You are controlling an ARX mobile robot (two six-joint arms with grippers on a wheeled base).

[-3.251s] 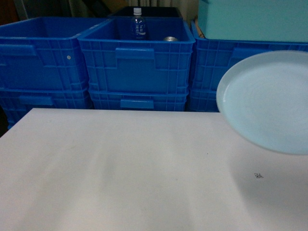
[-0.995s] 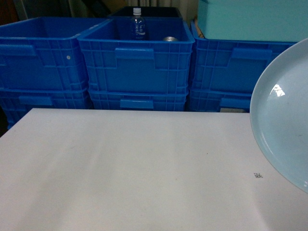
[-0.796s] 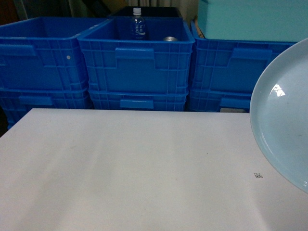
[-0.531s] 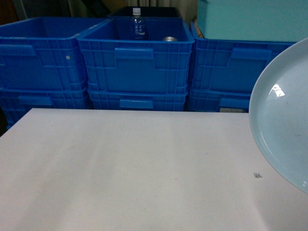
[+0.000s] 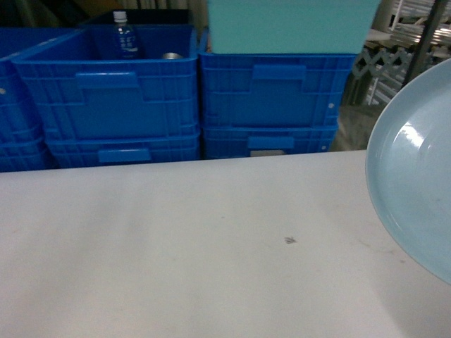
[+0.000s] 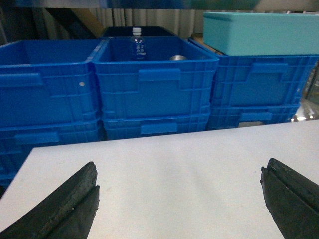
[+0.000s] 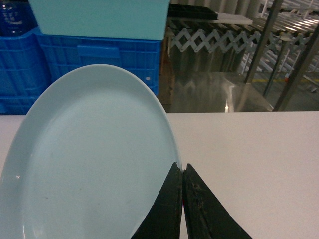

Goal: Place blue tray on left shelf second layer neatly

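Right gripper (image 7: 183,172) has its two black fingers pressed together on the rim of the blue tray (image 7: 94,159), which is held lifted above the white table (image 5: 176,246) and tilted, at the right edge of the head view (image 5: 416,190). Left gripper (image 6: 179,191) has its fingers spread wide apart with nothing between them, hovering over the same table (image 6: 174,169). A small dark mark (image 5: 289,240) sits on the matte tabletop, near its middle. Behind the far table edge stand stacked blue crates (image 5: 106,98), ribbed and with moulded handles; one open crate holds a clear bottle (image 5: 123,39) with a white cap and a metal can (image 5: 171,55) beside it. A pale teal box (image 5: 292,24) rests on the right-hand crate stack (image 5: 271,98). Further right, in the right wrist view, metal shelf uprights (image 7: 269,40) and a grey folding lattice barrier (image 7: 219,40) stand over a glossy floor (image 7: 209,94).
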